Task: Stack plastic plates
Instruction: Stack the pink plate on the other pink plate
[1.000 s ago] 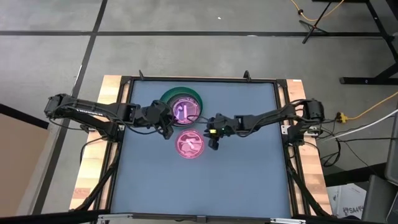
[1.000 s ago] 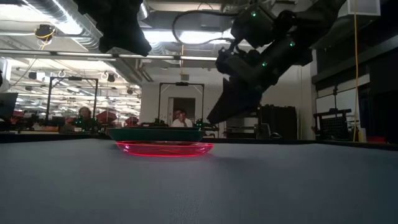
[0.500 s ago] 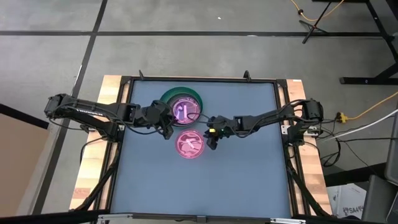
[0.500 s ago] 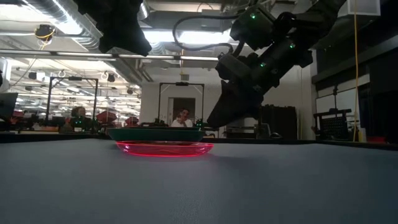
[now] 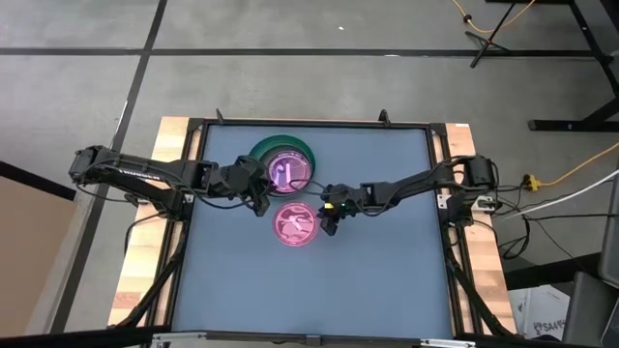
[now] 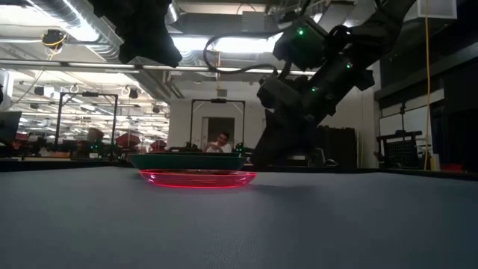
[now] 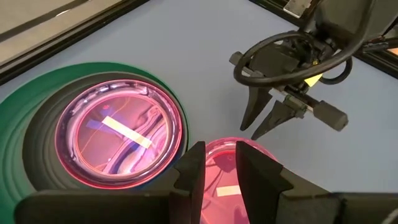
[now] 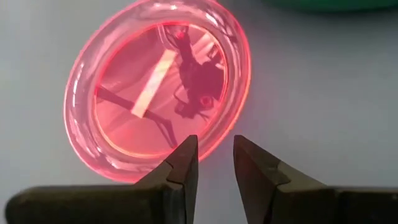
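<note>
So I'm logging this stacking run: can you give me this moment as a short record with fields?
stack: green plate at the table's far middle, with a pink plate on top; a dark layer shows between them
loose plate: lone pink plate flat on the table, just in front of the stack
right gripper: open, low by the lone plate's right rim, apart from it
left gripper: open, raised, between stack and lone plate on their left
held: nothing
</note>
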Tool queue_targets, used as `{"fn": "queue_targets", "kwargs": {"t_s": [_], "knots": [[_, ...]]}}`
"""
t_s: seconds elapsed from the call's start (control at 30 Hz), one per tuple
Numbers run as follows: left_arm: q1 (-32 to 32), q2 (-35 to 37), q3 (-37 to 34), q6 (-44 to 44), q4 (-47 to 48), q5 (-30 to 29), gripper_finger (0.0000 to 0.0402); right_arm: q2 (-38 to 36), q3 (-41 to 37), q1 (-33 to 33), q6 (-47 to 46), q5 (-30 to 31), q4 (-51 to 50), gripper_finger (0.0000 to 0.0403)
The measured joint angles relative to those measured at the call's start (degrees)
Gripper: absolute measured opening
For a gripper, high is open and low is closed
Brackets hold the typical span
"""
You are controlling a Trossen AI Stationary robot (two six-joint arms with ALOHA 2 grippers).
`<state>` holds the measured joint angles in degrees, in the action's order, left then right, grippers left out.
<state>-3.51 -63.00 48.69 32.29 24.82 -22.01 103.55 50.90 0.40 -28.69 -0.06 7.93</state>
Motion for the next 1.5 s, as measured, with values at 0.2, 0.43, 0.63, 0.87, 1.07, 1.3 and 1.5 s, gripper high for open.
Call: {"fn": "queue_targets", "kwargs": {"t_s": [0.2,0.43,0.63,0.87,1.07,1.3,1.5], "knots": [[-0.02,0.0,0.0,0.0,-0.08,0.01,0.0082,1.97,0.01,0.01,-0.03,-1.79,2.32,0.0092],[0.0,0.0,0.0,0.0,0.02,0.01,0.0082,3.63,0.05,0.0,-1.29,-2.22,2.9,0.0092],[-0.02,0.0,0.0,0.0,0.01,0.01,0.0082,4.6,0.11,0.0,-1.29,-3.12,5.71,0.0092],[0.0,0.0,0.0,0.0,0.0,0.01,0.0082,4.85,0.15,0.0,-1.29,-3.53,6.03,0.0092],[0.0,0.0,0.0,0.0,0.0,0.01,0.0082,4.85,0.12,0.01,-1.29,-3.34,7.72,0.0092],[0.0,0.0,0.0,0.0,-0.02,0.01,0.0082,5.03,0.12,0.0,-1.27,-1.93,9.12,0.0092],[0.0,0.0,0.0,0.0,-0.02,-0.01,0.0082,5.9,0.12,0.0,-1.27,-1.98,9.48,0.0092]]}}
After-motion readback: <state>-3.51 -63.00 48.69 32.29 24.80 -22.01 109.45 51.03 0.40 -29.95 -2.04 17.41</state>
